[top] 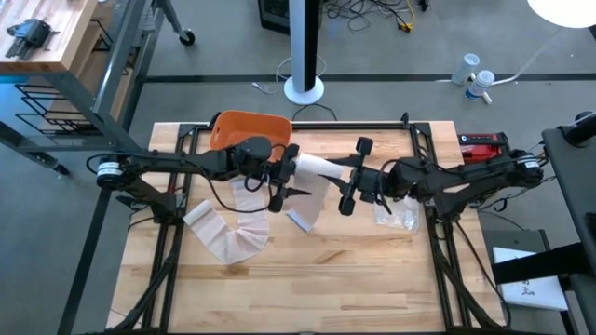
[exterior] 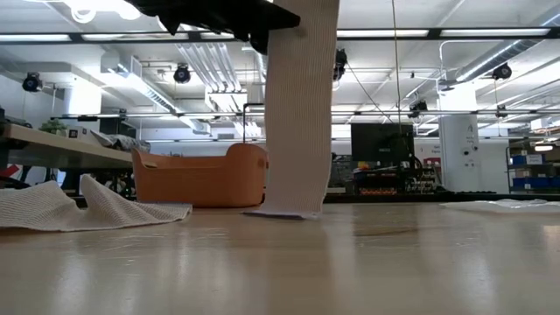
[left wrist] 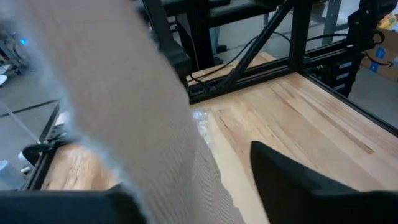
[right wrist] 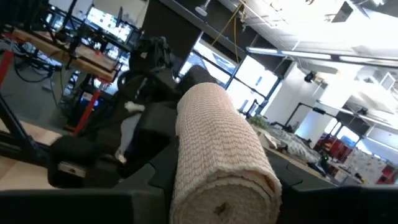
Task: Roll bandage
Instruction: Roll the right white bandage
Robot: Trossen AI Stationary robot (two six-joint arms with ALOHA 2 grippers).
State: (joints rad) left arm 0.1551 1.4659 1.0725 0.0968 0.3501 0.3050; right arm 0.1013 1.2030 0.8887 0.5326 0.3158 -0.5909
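Above the middle of the tabletop point(top: 372, 279), both arms met at the bandage roll point(top: 317, 167), which was held clear of the wood between them, just in front of the orange bin point(top: 250, 128). The right gripper point(top: 352, 177) had its fingers clamped on one end of the roll, as its wrist view confirmed: the wound cylinder point(right wrist: 221, 155) sat directly between the dark fingers. The left gripper point(top: 279, 181) stood at the other end, on the bin side, with its fingers apart around the hanging strip; one finger point(left wrist: 292, 180) showed beside the blurred fabric, and contact could not be confirmed. From the roll a loose tail point(top: 312, 200) dropped to the tabletop, and a second crumpled length of bandage point(top: 228, 233) lay well to the left of the roll. The step in hand was judged to be winding, roughly midway. The next move would call for turning the roll while the left gripper guided the tail flat and under light tension, so that the layers stacked evenly. The high view alone showed both arms and the loose lengths together. The low view alone showed the tail point(exterior: 302, 105) hanging straight and touching the wood in front of the bin. Only the right wrist view showed the roll's tight, even end face.
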